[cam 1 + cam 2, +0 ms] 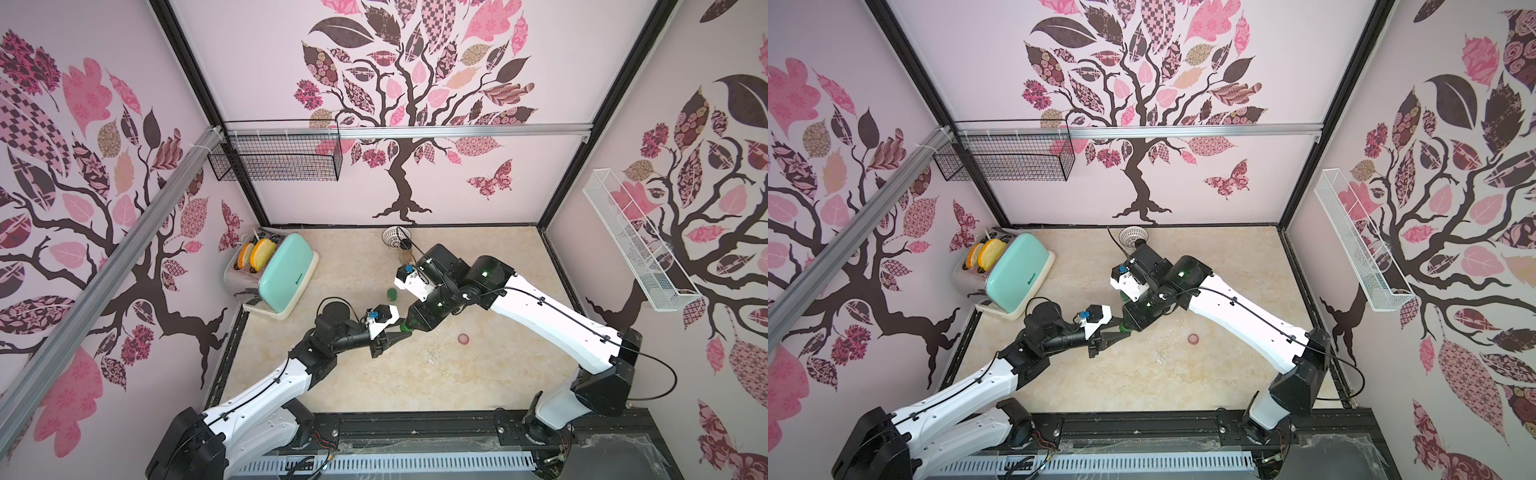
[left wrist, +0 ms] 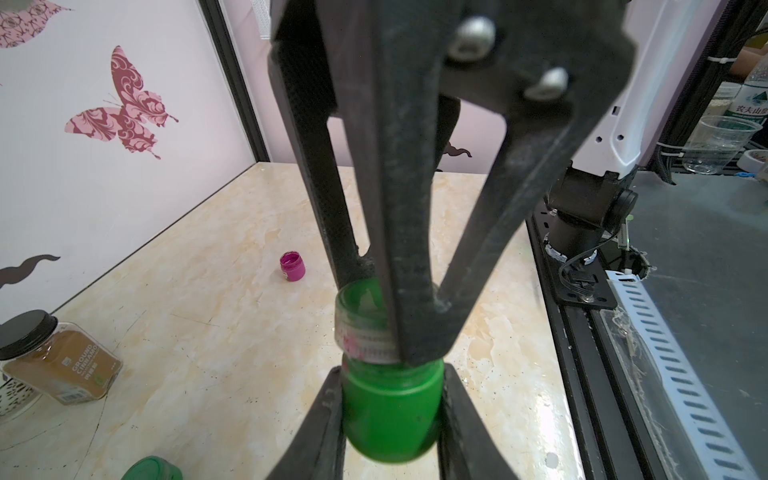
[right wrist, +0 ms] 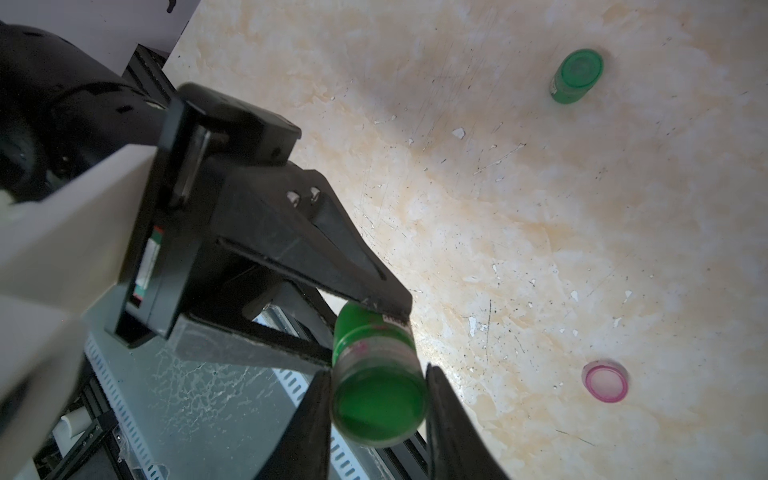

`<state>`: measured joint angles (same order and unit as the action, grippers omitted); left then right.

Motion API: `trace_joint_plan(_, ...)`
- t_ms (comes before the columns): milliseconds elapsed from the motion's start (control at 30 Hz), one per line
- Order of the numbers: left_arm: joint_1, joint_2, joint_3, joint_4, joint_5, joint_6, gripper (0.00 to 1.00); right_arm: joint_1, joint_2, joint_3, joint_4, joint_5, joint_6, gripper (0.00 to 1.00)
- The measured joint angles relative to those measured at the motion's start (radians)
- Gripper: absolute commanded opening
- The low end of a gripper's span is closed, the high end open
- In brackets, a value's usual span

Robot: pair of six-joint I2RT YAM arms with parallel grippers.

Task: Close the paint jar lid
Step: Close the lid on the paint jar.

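- Both top views are bright and evenly lit; the pale walls [image 1: 257, 62] show no hard glare. Where the light comes from, I cannot tell.
- On the table [image 1: 395, 374] the arms throw only weak, diffuse shadows.
- The wide lens makes the black frame posts [image 1: 195, 83] lean outward, and the wall pattern is stretched at the corners.
- In the left wrist view the right end effector [image 2: 397, 291], very near the lens, is dark and blurred. The green paint jar [image 2: 390, 415] is a little soft, and a white sheen lies on the table to its right.
- In the right wrist view the left arm [image 3: 62, 216] is only partly out of focus and the jar is soft. The table is sharp, with a bright patch just beside the jar.
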<state>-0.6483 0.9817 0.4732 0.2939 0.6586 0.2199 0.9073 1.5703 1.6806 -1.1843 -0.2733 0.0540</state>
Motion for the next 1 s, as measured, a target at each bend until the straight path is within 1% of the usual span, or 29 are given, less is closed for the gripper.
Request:
trace_joint_plan(333, 0.000, 0.000, 0.000, -0.005, -0.001, 0.013, 0.14, 0.005, 0.005, 0.000, 0.002, 0.009, 0.039, 0.40)
trace_joint_plan(633, 0.000, 0.000, 0.002, 0.024, 0.002, 0.016, 0.14, 0.015, 0.011, 0.000, 0.007, 0.018, 0.043, 0.44)
trace_joint_plan(867, 0.000, 0.000, 0.002, 0.034, 0.002, 0.016, 0.14, 0.018, 0.011, 0.017, 0.004, 0.033, 0.044, 0.56)
trace_joint_plan(1000, 0.000, 0.000, 0.002, 0.034, 0.002, 0.017, 0.14, 0.018, 0.011, 0.036, 0.003, 0.043, 0.034, 0.70)
